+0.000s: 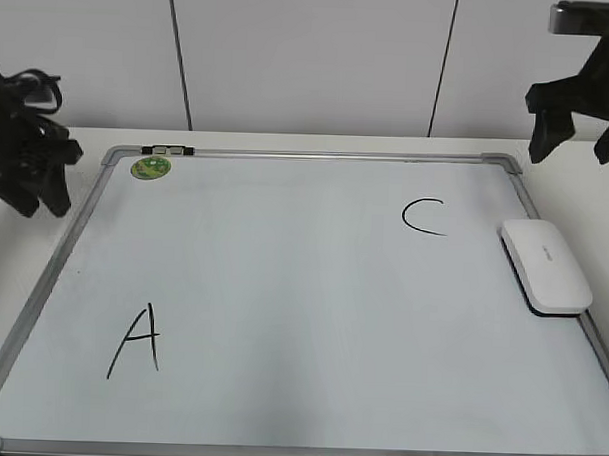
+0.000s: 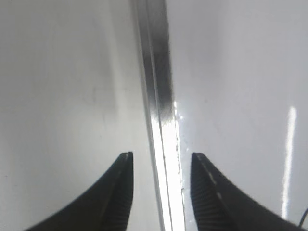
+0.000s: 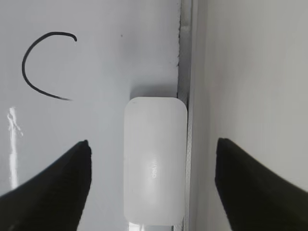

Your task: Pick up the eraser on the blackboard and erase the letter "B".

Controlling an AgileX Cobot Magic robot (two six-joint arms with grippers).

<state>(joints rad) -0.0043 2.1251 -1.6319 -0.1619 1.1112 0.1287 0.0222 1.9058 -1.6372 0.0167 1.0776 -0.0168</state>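
Note:
The white eraser (image 1: pixel 545 264) lies flat at the right edge of the blackboard (image 1: pixel 312 288), against the frame. In the right wrist view the eraser (image 3: pixel 155 163) lies between and below my open fingers, beside the frame. My right gripper (image 1: pixel 574 147) (image 3: pixel 153 142) hangs open and empty above the board's far right corner. My left gripper (image 1: pixel 43 204) (image 2: pixel 161 156) is open and empty over the board's left frame (image 2: pixel 156 72). No letter "B" shows on the board in any view.
A black "A" (image 1: pixel 137 340) is at the board's near left and a black "C" (image 1: pixel 425 216) (image 3: pixel 45 65) at the far right, left of the eraser. A round green magnet (image 1: pixel 151 167) sits at the far left corner. The white table surrounds the board.

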